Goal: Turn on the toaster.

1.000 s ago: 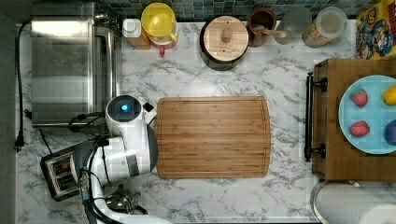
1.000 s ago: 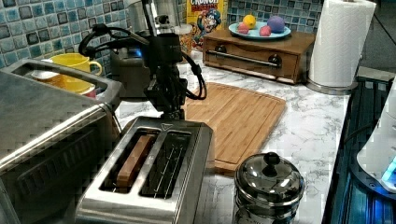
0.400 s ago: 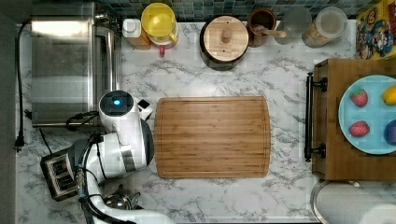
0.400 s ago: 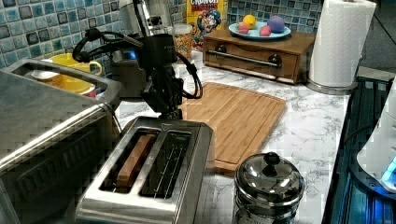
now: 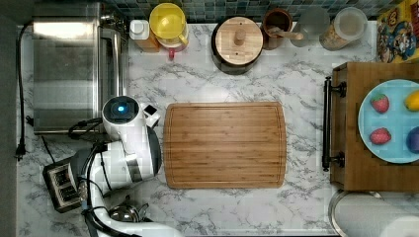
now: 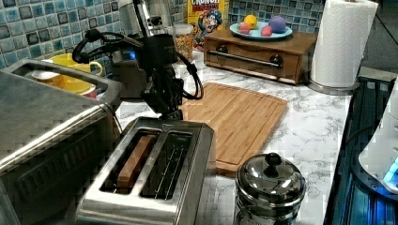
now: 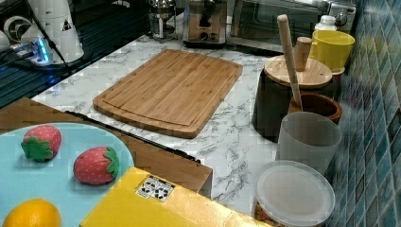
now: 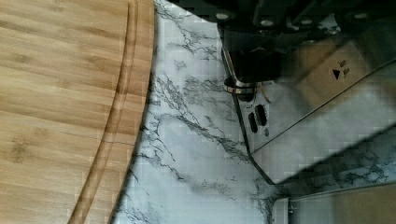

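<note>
The toaster is a small steel two-slot box in front of the left view, with a brown slice in one slot. It also stands at the top view's lower left and at the far end of the counter in the right view. My gripper hangs down at a slight tilt over the toaster's far end, just above its top edge. In the wrist view the toaster's end face is close below, and its black lever knob sits right under the gripper. The white arm hides the gripper in the top view.
A large toaster oven stands close beside the toaster. A small shiny kettle sits on the toaster's other side. The bamboo cutting board lies mid-counter. Jars and a yellow mug line the back wall; a wooden stand carries a fruit plate.
The arm has shifted slightly towards the top view's left, bringing the gripper a little closer over the toaster's end. The toaster has not moved.
</note>
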